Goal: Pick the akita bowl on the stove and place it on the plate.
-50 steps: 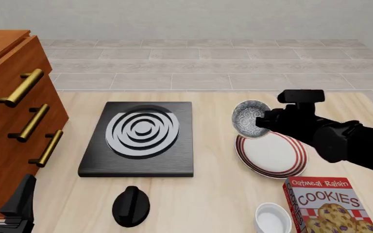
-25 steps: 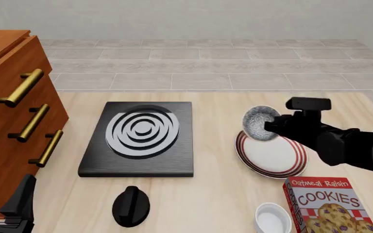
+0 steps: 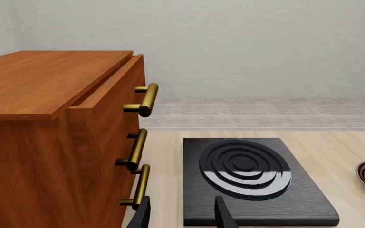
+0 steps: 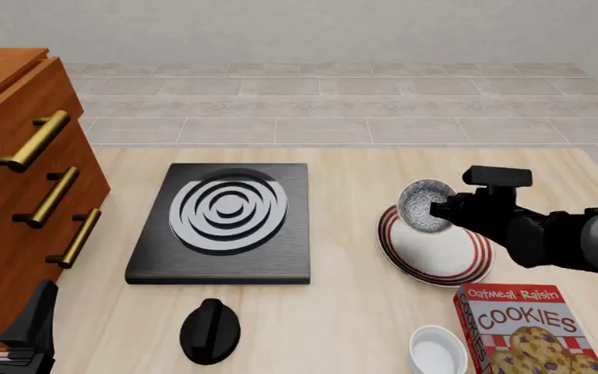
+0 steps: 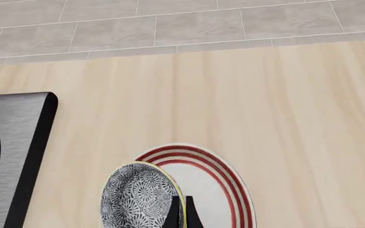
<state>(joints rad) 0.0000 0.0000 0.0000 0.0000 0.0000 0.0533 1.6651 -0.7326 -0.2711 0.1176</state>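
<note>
the right tool (image 4: 447, 210) is closed on the rim of the akita bowl (image 4: 423, 206), held tilted above the upper left part of the plate (image 4: 455, 261), right of frame centre. the plate lies directly below. the left tool (image 3: 181, 216) is open, idle.

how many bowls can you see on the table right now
2. The akita bowl is tilted on edge in the right gripper, over the plate's far-left part. A small white bowl sits at the near edge, left of the cookie box. Others may lie out of view.
</note>
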